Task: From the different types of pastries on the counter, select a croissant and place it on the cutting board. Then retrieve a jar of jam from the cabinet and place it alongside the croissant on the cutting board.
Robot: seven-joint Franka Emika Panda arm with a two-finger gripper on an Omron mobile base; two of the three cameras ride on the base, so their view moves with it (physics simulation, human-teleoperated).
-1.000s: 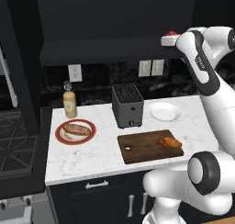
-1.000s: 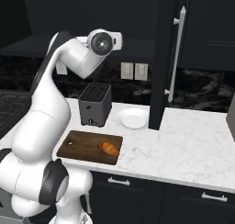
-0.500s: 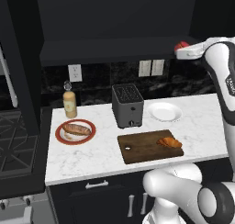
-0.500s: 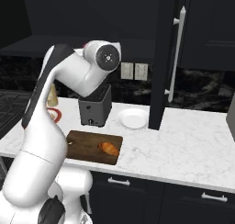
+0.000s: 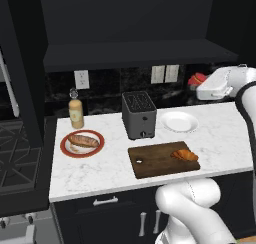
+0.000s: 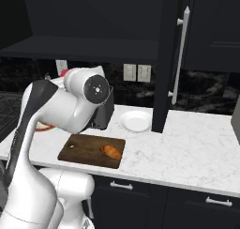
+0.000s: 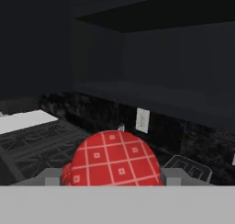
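On the marble counter [image 5: 100, 173] in the left base view, the cutting board [image 5: 155, 160] lies in front of a toaster [image 5: 138, 115], and the croissant [image 5: 185, 154] rests on the board's right end. A white plate [image 5: 179, 122] sits right of the toaster. To the left, a red plate [image 5: 65, 147] carries the long roll [image 5: 84, 140], with a tan bottle [image 5: 76, 113] behind it. At the right edge, the jar of jam [image 5: 197, 79] shows red just beside the white hand, held up in the air above the counter's right end.

From the right base view, the croissant [image 6: 111, 151] lies on the right part of the board [image 6: 84, 148], the arm looms over the left side, and a sliver of red jar [image 6: 64, 73] peeks from behind the arm's joint. The white plate [image 6: 136, 121] sits behind the board.

Close up in the hand view, the red checked lid of the jar [image 7: 112, 159] sits between the fingers of the gripper [image 7: 111, 176], which is clenched on it, with the dark cabinet [image 7: 151, 48] beyond.
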